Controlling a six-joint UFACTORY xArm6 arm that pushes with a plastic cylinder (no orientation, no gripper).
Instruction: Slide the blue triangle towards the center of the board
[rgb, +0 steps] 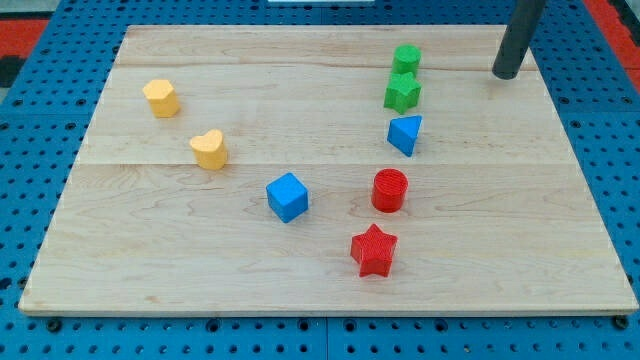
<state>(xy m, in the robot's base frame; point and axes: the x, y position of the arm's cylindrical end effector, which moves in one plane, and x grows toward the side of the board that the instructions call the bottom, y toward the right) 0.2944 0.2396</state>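
The blue triangle (405, 134) is seen right of centre on the surface (150, 250), just below the green star (402, 93). No gripper is fitted; my tip (506, 73) is parked upper right, well apart, holding nothing.

You see two yellow blocks (160, 97) (209, 149), two green (406, 59) (402, 93), two blue (405, 134) (288, 196), two red (390, 190) (374, 250) on pale wooden board (200, 250).

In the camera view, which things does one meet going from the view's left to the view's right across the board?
Yellow block → yellow heart → blue cube → red star → red cylinder, then the stacked-in-line green blocks and blue triangle, order unclear → my tip.
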